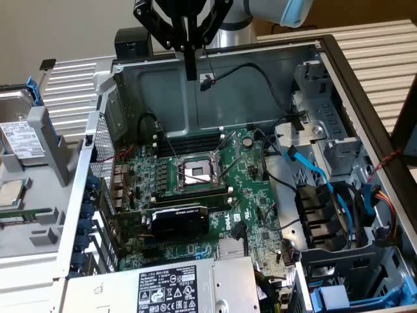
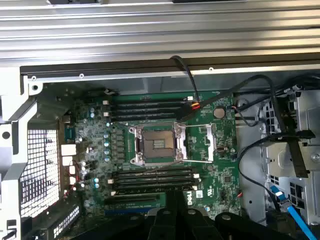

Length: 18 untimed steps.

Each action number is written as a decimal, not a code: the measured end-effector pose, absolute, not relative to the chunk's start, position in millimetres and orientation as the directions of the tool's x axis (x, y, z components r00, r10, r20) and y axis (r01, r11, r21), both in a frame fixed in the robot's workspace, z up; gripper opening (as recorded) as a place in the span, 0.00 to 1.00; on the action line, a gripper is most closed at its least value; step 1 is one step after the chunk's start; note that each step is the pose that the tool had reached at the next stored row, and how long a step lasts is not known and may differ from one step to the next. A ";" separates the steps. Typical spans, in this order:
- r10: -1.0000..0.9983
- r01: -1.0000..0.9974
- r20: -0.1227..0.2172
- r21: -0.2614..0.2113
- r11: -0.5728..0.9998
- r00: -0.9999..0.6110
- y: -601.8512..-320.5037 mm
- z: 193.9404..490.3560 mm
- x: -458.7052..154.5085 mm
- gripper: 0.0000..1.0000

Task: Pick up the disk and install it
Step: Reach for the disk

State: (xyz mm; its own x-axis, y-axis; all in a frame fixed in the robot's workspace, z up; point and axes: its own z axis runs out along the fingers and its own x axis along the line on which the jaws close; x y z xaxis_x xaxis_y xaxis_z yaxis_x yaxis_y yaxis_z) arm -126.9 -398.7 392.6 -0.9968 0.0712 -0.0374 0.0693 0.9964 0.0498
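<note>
Black claw point(image 1: 190, 72), clenched on nothing, hung above the open computer case point(image 1: 247, 98); the disk point(image 1: 19, 140) in its blue carrier lay well apart from it, toward the exterior view's left.

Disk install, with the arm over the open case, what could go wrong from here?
The shut fingers hang over the case, apart from the disk at the exterior view's left; a low sweep there could clip its wall. Loose blue cables cross the bays and might snag the disk. The bare socket lies below; a drop could damage it.
</note>
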 end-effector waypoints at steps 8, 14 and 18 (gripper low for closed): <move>0.071 0.069 -0.037 0.050 0.996 -0.997 -398.7 392.6 -126.9 0.11; 0.071 0.069 -0.038 0.050 0.996 -0.997 -398.5 392.6 -127.7 0.11; 0.071 0.069 -0.040 0.050 0.996 -0.997 -396.4 392.7 -137.2 0.11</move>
State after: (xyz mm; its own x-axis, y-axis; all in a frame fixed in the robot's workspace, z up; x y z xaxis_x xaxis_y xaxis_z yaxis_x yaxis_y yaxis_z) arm -137.2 -396.4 392.7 -0.9967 0.0712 -0.0400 0.0692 0.9964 0.0499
